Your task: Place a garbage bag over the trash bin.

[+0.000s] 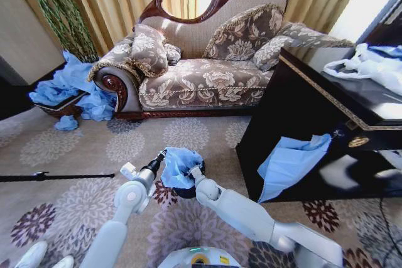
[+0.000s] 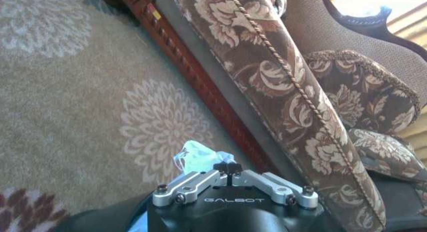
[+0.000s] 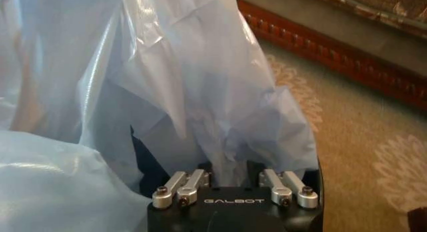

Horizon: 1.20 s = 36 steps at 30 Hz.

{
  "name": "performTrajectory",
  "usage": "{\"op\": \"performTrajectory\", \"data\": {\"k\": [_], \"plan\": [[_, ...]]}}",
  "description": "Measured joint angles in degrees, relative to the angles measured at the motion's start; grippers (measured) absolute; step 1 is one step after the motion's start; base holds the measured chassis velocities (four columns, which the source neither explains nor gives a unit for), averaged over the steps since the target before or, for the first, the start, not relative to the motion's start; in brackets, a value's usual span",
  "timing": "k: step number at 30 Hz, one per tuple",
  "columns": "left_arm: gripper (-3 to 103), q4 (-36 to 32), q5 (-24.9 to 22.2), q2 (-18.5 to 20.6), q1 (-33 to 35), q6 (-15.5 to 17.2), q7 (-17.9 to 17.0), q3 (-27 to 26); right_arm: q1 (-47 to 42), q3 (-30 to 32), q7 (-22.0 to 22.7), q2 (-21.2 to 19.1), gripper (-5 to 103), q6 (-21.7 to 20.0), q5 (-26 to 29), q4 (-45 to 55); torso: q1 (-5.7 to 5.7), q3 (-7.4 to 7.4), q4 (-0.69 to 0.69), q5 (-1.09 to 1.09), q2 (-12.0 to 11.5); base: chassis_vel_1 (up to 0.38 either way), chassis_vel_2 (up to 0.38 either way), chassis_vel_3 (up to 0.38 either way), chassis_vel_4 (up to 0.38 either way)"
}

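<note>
From the head cam, I've got both arms reaching out over the carpet in front of the sofa (image 1: 207, 61). The garbage bag (image 1: 181, 164) is bunched up between the two grippers, sitting on top of the trash bin (image 1: 184, 190), which only peeks out dark underneath it, on the near side of the sofa. Left gripper (image 1: 162, 155) is at the bag's left edge, right gripper (image 1: 196, 172) at its right edge.

Left wrist cam: jaws pinched together on a little tuft of the blue plastic, with the sofa's wooden base running just beyond.

Right wrist cam: jaws are closing on a fold of the bag, and plastic billows all around, dark bin rim just beside the gripper.

My read: bag is draped on the bin but not opened or pulled down over the rim yet, so maybe halfway.
</note>
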Motion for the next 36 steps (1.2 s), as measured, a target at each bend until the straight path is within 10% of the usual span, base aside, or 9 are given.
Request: {"op": "performTrajectory", "data": {"k": [9,36], "plan": [[0,-0.6,0.0,0.1,0.3,-0.1,0.2,-0.2,-0.3,0.2,0.5,0.7,1,1.4,-2.2,-0.8,0.00,0.00,0.00,0.00,0.0,0.000,0.000,0.000,0.000],[0,-1.0,0.9,-0.4,1.1,-0.2,1.0,-0.4,0.6,0.2,5.8,-5.7,0,2.4,-1.6,12.9,0.00,0.00,0.00,0.01,0.0,0.000,0.000,0.000,0.000]]}}
